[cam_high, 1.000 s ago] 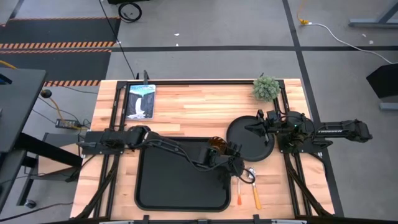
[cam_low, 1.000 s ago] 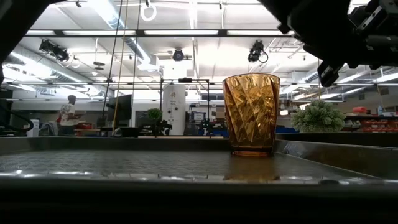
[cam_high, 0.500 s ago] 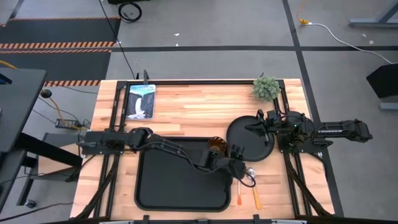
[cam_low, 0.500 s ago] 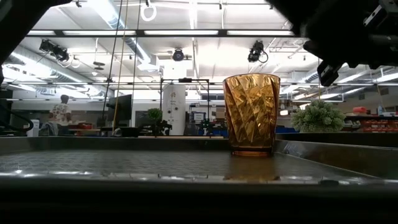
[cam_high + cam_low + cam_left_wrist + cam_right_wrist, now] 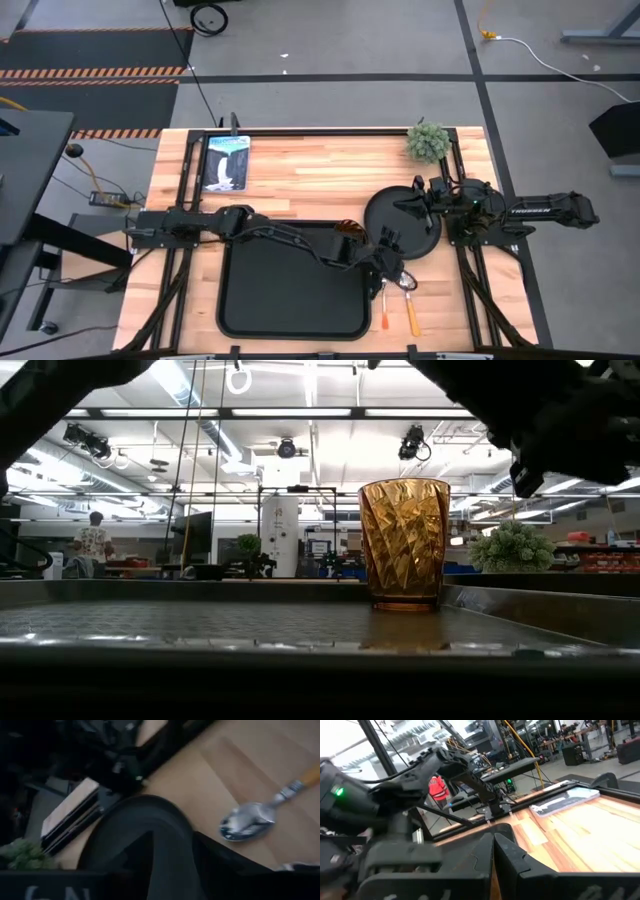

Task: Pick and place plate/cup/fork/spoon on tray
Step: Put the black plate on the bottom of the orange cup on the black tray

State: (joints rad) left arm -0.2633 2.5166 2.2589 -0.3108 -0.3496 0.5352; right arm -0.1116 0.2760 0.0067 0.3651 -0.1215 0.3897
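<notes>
The amber cup [image 5: 345,232] stands upright on its base in the black tray's [image 5: 280,300] far right corner; it also shows in the low view [image 5: 404,545]. The round black plate [image 5: 410,232] lies on the table right of the tray. The spoon [image 5: 409,297] and the fork [image 5: 382,306] lie on the table near the plate; the spoon's bowl shows in the left wrist view [image 5: 247,820]. My left gripper [image 5: 390,255] is open and empty above the plate's near edge, just beyond the spoon's bowl. My right gripper [image 5: 412,205] is shut above the plate's far right part.
A small green plant [image 5: 428,141] stands at the table's far right. A picture card [image 5: 226,163] lies at the far left. Bare wood lies between them, beyond the tray. A person [image 5: 92,542] moves in the room far behind.
My left gripper has gone toward the table's right edge, from the tray's right rim beside the cup to above the plate's near edge by the spoon. The cup has stayed upright on the tray.
</notes>
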